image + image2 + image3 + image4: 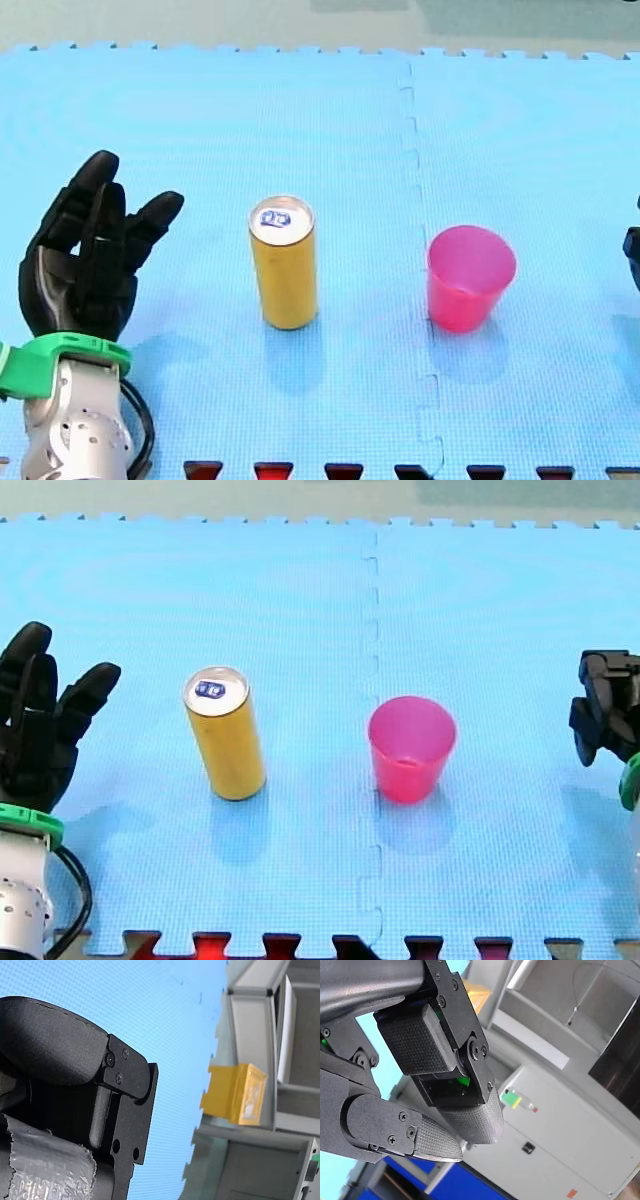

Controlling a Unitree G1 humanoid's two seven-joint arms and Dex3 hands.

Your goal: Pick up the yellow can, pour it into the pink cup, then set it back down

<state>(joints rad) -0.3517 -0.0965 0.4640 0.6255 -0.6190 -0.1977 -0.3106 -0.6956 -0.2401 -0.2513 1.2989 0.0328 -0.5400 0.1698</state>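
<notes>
Caller: Left hand (85,260) closest in, at the near left corner of the blue mat (300,120), green band (70,352) at its wrist. It's empty and unclenched, and it touches nothing.

Analyst: The yellow can (284,262) stands upright just off to that hand's right. It's near but apart, with bare mat between them. The pink cup (468,278) is upright too, mouth up, further right and just past the mat's seam, well apart from the can.

Caller: So the step in hand looks like the reach and the grasp?

Analyst: That's the read, since the can is not yet lifted. To do it well, the left hand should come in from the side at about the can's mid-height, with fingers on either side. It should close only once the can sits deep against the palm. This is a tall, narrow can, so a nudge near the top could tip it over, and a smooth wall may slip in a loose hold.

Caller: Anything to plan for the pour?

Analyst: Gripping low enough to leave the can's rim free would help when it tilts over the cup.

Caller: And the other side?

Analyst: The right hand (605,718) is at the far right edge, well apart from the cup, with nothing seen in it. Whether it is open or closed can't be told.
</notes>
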